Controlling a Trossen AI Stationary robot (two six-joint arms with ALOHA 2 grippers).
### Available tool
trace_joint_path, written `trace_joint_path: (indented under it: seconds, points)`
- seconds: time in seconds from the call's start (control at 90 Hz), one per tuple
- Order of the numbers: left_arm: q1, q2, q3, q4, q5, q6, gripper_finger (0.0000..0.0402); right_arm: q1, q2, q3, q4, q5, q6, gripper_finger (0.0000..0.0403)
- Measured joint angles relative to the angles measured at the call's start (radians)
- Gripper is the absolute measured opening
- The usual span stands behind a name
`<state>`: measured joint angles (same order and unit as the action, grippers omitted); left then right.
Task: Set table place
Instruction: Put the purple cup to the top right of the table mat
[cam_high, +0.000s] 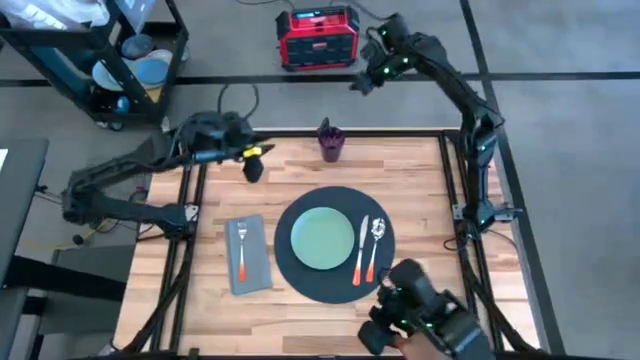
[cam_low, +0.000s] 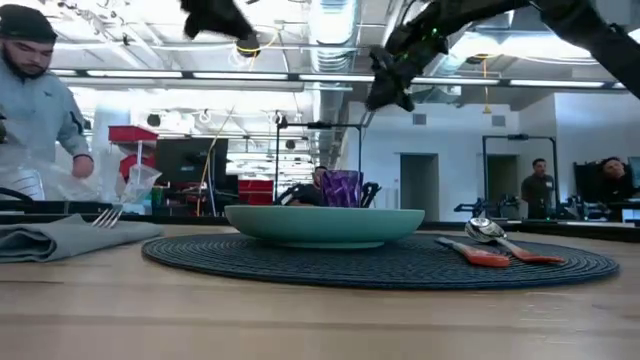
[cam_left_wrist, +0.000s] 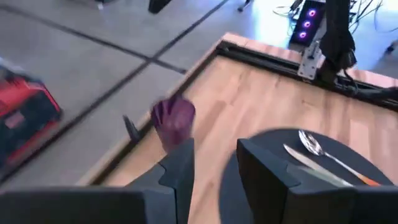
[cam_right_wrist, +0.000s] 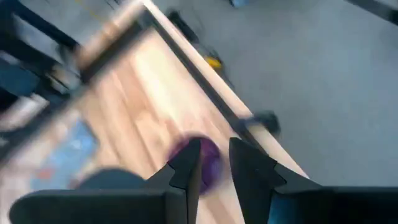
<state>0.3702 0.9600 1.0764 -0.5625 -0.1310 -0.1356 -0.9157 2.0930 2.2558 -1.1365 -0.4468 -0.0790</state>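
Wooden table (cam_high: 210, 305) seen from above carries the dark round place (cam_high: 300, 277) at its middle, bearing a green plate (cam_high: 322, 238), a knife (cam_high: 360, 258) and a spoon (cam_high: 375, 240). A napkin (cam_high: 250, 262) with a fork (cam_high: 241, 248) lies just left. The left gripper (cam_high: 253, 163) hangs over the far-left part of the table; the right gripper (cam_high: 362, 82) reaches beyond the far edge, past a purple cup (cam_high: 331, 141).

From table height, both arms are raised high above the plate (cam_low: 325, 222).

Left wrist: its fingers (cam_left_wrist: 183, 165) stand apart, empty, cup (cam_left_wrist: 173, 119) beyond.

Right wrist: its fingers (cam_right_wrist: 189, 163) are parted, empty.
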Motion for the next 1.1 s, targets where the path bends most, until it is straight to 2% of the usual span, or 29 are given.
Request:
trace_joint_path:
  seconds: [0.089,0.178,0.367,0.433,0.5,0.589,0.767,0.922,1.1]
  points:
    - [0.008,-0.069,-0.092,0.043,0.0,-0.066,0.0105,0.003,0.018,-0.02,0.005,0.05,0.0,0.0071]
    - [0.013,-0.114,-0.138,0.058,0.0,-0.091,0.0105,0.008,0.018,-0.03,-0.019,0.047,0.0,0.0071]
    - [0.014,-0.144,-0.146,0.059,0.0,-0.09,0.0105,0.06,0.027,-0.081,-0.088,0.109,-0.041,0.0071]
    - [0.014,-0.143,-0.147,0.047,0.0,-0.096,0.0105,0.087,0.019,-0.075,-0.14,0.119,-0.109,0.0072]
    - [0.014,-0.142,-0.147,0.037,0.001,-0.086,0.0105,0.117,0.018,-0.075,-0.187,0.184,-0.171,0.0072]
    - [0.013,-0.135,-0.147,0.032,0.0,-0.07,0.0105,0.151,0.026,-0.077,-0.169,0.214,-0.224,0.0072]
    - [0.013,-0.124,-0.147,0.03,0.001,-0.068,0.0105,0.178,0.026,-0.076,-0.099,0.212,-0.207,0.0077]
    - [0.013,-0.124,-0.147,0.029,0.001,-0.07,0.0105,0.177,0.086,-0.077,-0.072,0.213,-0.176,0.0112]
    - [0.013,-0.131,-0.147,0.019,0.001,-0.067,0.0105,0.178,0.158,-0.077,-0.077,0.179,-0.125,0.0192]
